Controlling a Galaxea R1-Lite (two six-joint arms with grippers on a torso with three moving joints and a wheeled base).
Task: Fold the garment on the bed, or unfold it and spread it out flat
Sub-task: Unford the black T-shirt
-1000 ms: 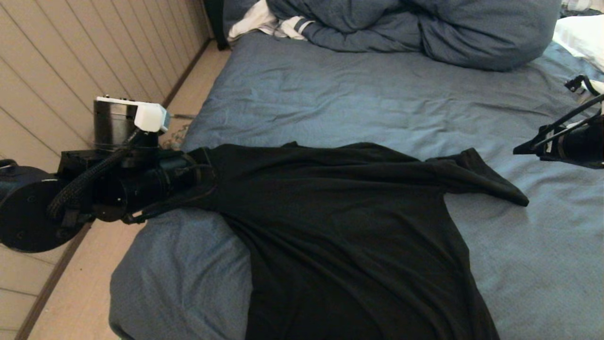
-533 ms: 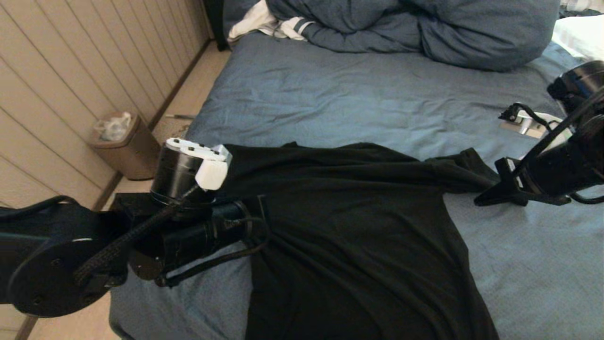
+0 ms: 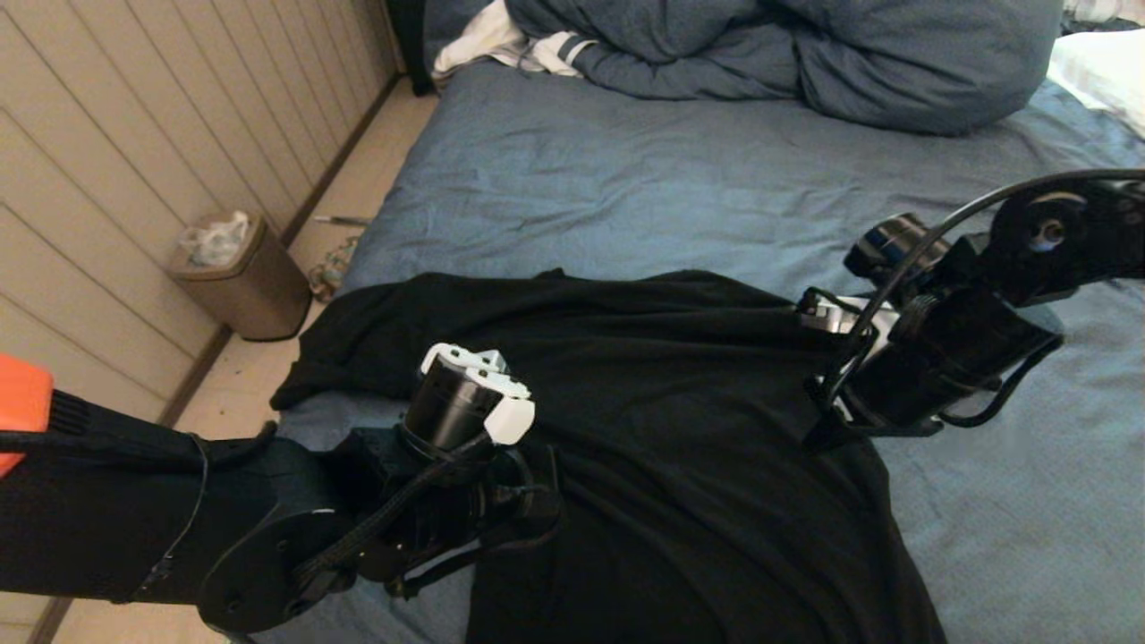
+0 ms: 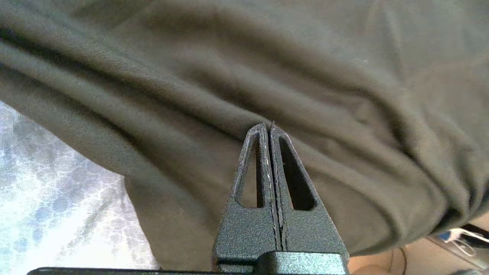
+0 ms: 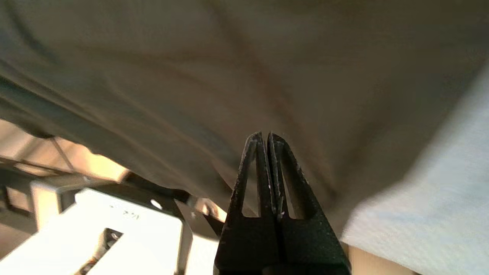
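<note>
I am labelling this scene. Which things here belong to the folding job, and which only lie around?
Job: black T-shirt; bed; left hand; right hand.
Lying around: duvet; white striped cloth; pillow; bin.

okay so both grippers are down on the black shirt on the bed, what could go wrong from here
1. The left gripper and right gripper are shut with no clear pinch of shirt showing, so a lift may come up empty.
2. The shirt's near edge hangs over the bed; a pull could slide it off.
</note>
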